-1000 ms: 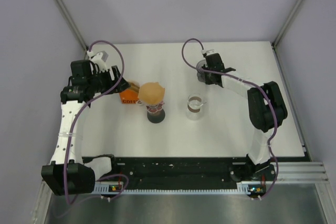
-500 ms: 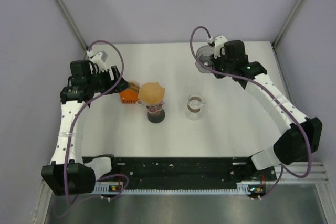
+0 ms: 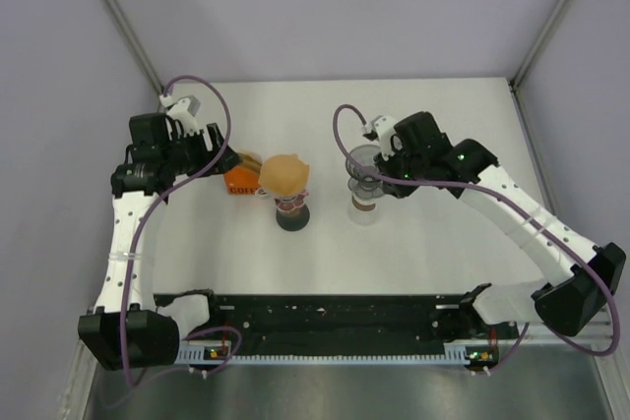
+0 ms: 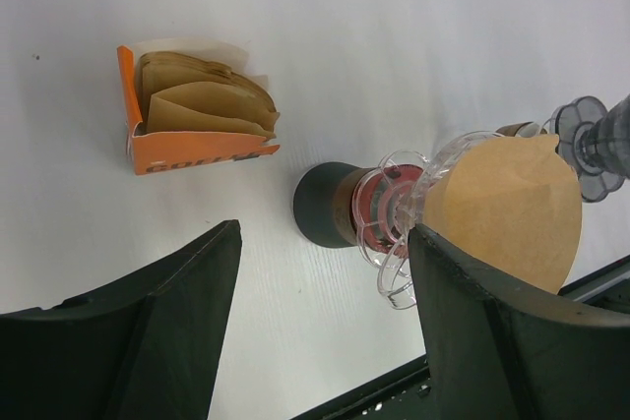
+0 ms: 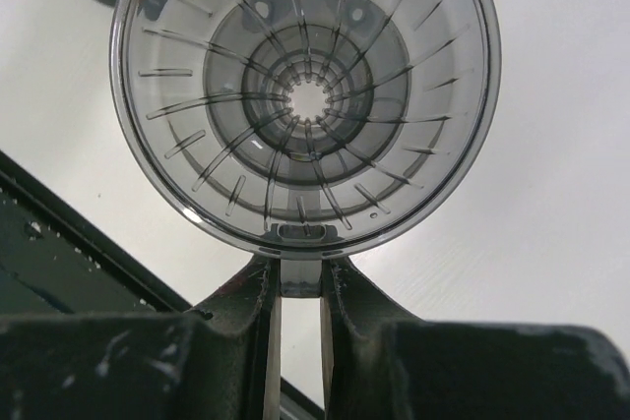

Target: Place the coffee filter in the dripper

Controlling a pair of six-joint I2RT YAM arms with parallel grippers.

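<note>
A brown paper coffee filter (image 3: 283, 172) (image 4: 504, 209) rests in a clear dripper (image 4: 394, 233), which stands on a red and dark base (image 3: 291, 215) at mid table. A smoky grey dripper (image 3: 361, 164) (image 5: 305, 95) hangs empty above a small glass cup (image 3: 364, 208). My right gripper (image 3: 380, 158) (image 5: 298, 277) is shut on its handle tab. My left gripper (image 3: 228, 158) (image 4: 325, 243) is open and empty, hovering to the left of the clear dripper, near the orange box.
An orange box (image 3: 240, 182) (image 4: 197, 120) of spare brown filters lies left of the clear dripper. The black base rail (image 3: 335, 314) runs along the near edge of the table. Grey walls enclose the table on three sides.
My right arm has swung from the back right of the table toward the middle, carrying the grey dripper to above the glass cup. The left arm has hardly moved.
</note>
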